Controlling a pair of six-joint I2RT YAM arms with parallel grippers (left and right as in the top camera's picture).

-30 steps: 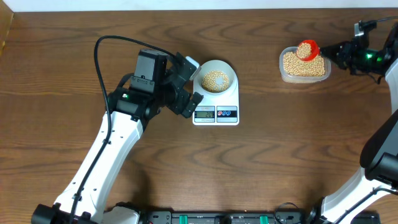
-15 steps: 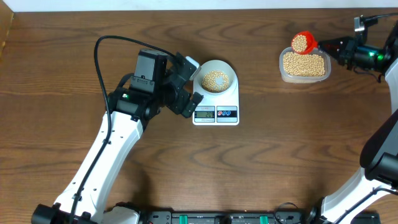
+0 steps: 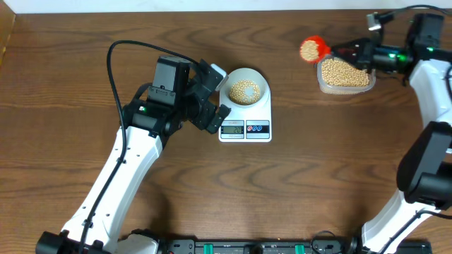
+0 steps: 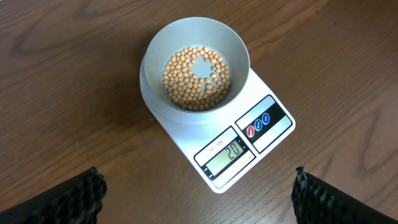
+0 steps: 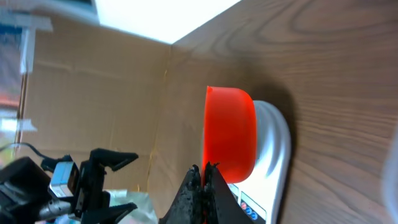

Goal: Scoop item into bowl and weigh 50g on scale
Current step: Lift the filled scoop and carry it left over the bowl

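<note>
Wooden table point(image 3: 296, 183): right gripper point(image 5: 203, 182) pinches a red scoop point(image 3: 321, 46) of beans point(image 3: 308, 50) near the tub point(image 3: 322, 83); left gripper point(image 3: 216, 94) hangs spread wide beside the scale point(image 3: 265, 106).

White arms point(image 3: 116, 176), black wrist housing point(image 3: 171, 74)

Robotics lab bench: 2 arms, left arm point(image 3: 131, 166) & right arm point(image 3: 432, 85), on wood-grain table point(image 3: 70, 63); cardboard panel point(image 5: 93, 87) upper left.

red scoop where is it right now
Overhead view: the red scoop, full of beans, hangs in the right gripper over the far right of the table, just left of the clear tub and well right of the bowl.
</note>
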